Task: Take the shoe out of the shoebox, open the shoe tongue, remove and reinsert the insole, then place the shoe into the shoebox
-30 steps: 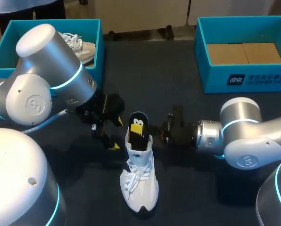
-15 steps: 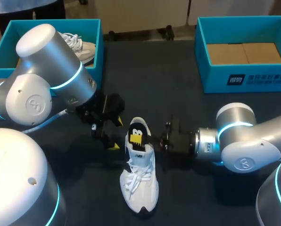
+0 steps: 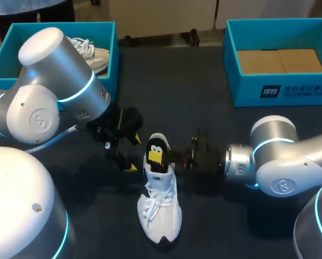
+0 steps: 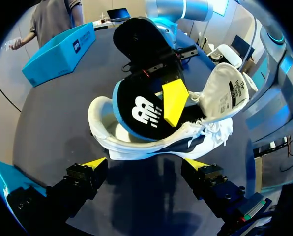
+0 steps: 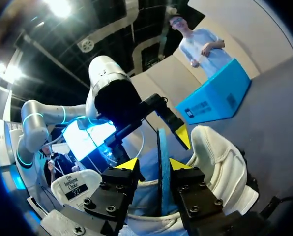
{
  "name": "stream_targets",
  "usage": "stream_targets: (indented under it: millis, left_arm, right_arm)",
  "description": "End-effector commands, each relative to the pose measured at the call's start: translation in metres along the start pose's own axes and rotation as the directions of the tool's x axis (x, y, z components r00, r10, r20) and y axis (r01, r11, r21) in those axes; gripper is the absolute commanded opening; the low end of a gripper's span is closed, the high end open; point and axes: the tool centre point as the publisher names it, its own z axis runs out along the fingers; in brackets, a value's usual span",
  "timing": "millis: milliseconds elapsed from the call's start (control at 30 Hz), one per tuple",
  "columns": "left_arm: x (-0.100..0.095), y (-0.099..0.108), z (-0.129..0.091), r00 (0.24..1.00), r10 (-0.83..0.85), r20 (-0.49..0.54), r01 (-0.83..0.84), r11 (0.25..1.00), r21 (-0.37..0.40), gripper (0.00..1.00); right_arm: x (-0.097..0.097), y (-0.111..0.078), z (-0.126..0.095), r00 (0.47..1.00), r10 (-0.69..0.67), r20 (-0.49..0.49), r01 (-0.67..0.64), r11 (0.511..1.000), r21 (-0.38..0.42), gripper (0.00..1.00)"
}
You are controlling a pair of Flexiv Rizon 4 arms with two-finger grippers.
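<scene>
A white shoe (image 3: 160, 210) stands on the dark table, toe toward me. Its black insole (image 3: 160, 144) sticks up out of the heel opening. My right gripper (image 3: 161, 156) comes in from the right around the insole's top. In the right wrist view the insole (image 5: 162, 167) stands edge-on between the fingers of my right gripper (image 5: 153, 164), with a gap on one side, so the gripper is open. My left gripper (image 3: 132, 154) hangs open just left of the shoe's heel. From its wrist view, my left gripper (image 4: 145, 164) faces the shoe's side (image 4: 117, 142), with the tongue (image 4: 225, 93) folded outward.
A teal shoebox (image 3: 113, 38) at the back left holds another white shoe (image 3: 93, 54). A second teal box (image 3: 280, 89) with a cardboard bottom stands at the back right. Dark tabletop lies between the boxes.
The insole has sunk lower into the shoe's heel. My right gripper's fingers have parted from it. The left arm has kept still.
</scene>
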Motion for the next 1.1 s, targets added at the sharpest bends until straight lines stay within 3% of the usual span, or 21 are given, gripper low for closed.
stream_targets:
  millis: [33, 167, 233, 300, 467, 700, 900, 933, 967, 1100]
  left_arm:
    - [0.0, 0.0, 0.0, 1.0, 0.0, 0.0, 0.0, 1.0, -0.003, 1.0]
    - [0.0, 0.0, 0.0, 1.0, 0.0, 0.0, 0.0, 1.0, -0.003, 1.0]
    - [0.0, 0.0, 0.0, 1.0, 0.0, 0.0, 0.0, 1.0, -0.003, 1.0]
    - [0.0, 0.0, 0.0, 1.0, 0.0, 0.0, 0.0, 1.0, -0.003, 1.0]
    - [0.0, 0.0, 0.0, 1.0, 0.0, 0.0, 0.0, 1.0, -0.003, 1.0]
    - [0.0, 0.0, 0.0, 1.0, 0.0, 0.0, 0.0, 1.0, -0.003, 1.0]
    - [0.0, 0.0, 0.0, 1.0, 0.0, 0.0, 0.0, 1.0, -0.003, 1.0]
    - [0.0, 0.0, 0.0, 1.0, 0.0, 0.0, 0.0, 1.0, -0.003, 1.0]
    - [0.0, 0.0, 0.0, 1.0, 0.0, 0.0, 0.0, 1.0, -0.003, 1.0]
    - [0.0, 0.0, 0.0, 1.0, 0.0, 0.0, 0.0, 1.0, -0.003, 1.0]
  right_arm:
    - [0.002, 0.009, 0.002, 1.0, -0.019, -0.003, 0.019, 1.0, 0.01, 0.37]
    - [0.001, 0.016, 0.002, 0.999, -0.033, -0.003, 0.033, 0.999, 0.015, 0.33]
    - [-0.001, 0.019, 0.003, 0.999, -0.034, 0.0, 0.034, 0.999, 0.015, 0.2]
    - [-0.006, 0.02, 0.003, 1.0, -0.023, 0.007, 0.023, 1.0, 0.016, 0.0]
    - [-0.011, 0.011, 0.004, 1.0, 0.001, 0.009, -0.002, 1.0, 0.025, 0.0]
    - [-0.008, -0.024, 0.003, 0.996, 0.085, 0.03, -0.087, 0.995, 0.047, 0.0]
    - [-0.004, -0.023, -0.001, 0.996, 0.084, 0.036, -0.085, 0.996, 0.033, 0.0]
    - [-0.002, -0.019, -0.001, 0.997, 0.072, 0.037, -0.073, 0.997, 0.032, 0.3]
    - [-0.002, -0.016, -0.001, 0.997, 0.062, 0.036, -0.064, 0.997, 0.032, 0.4]
    - [0.001, -0.004, 0.0, 0.999, 0.026, 0.032, -0.027, 0.999, 0.045, 0.47]
